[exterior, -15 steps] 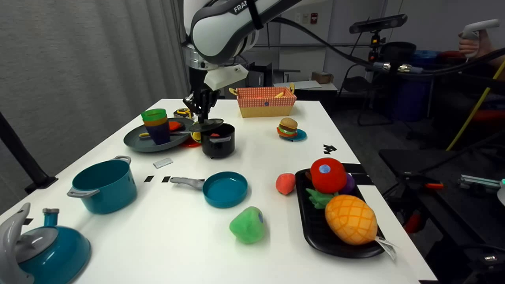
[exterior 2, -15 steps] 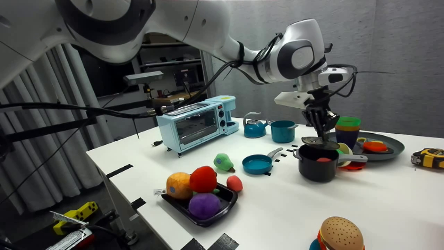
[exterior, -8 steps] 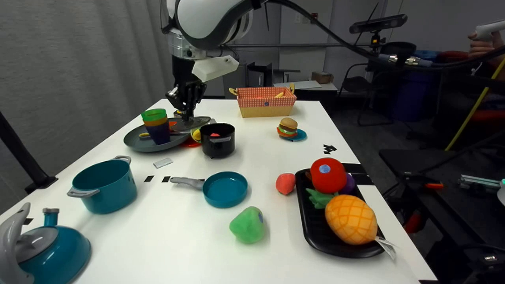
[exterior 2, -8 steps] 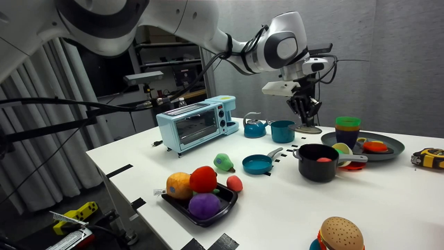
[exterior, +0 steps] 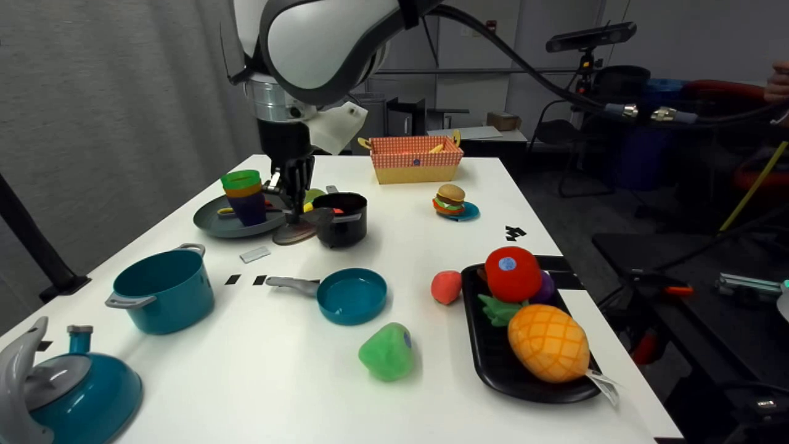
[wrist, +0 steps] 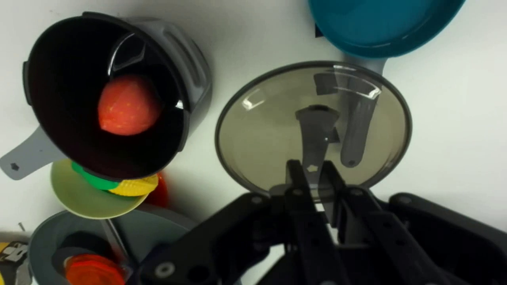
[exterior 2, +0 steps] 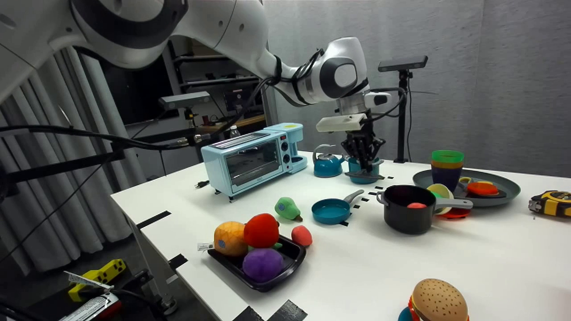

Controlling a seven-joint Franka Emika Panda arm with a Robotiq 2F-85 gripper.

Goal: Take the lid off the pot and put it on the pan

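Lid (wrist: 273, 130) clamped in grpr (wrist: 311, 168); in wrist view pan (wrist: 384, 23) lies up-right, pan hdl (exterior 2: 353, 195) pointing roughly twd grpr.

The blue pan (exterior: 352, 298) sits on a white table (exterior: 265, 382). Behind the pan, the gripper (exterior: 297, 213) pinches the lid (exterior: 293, 235), and a black pot (exterior: 343, 229) stands there. In front of the pan lies a green toy (exterior: 386, 353); left of the pan, a teal pot (exterior: 175, 306).

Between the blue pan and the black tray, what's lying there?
A coral-red toy lies on the table between the pan and the tray, as both exterior views show.
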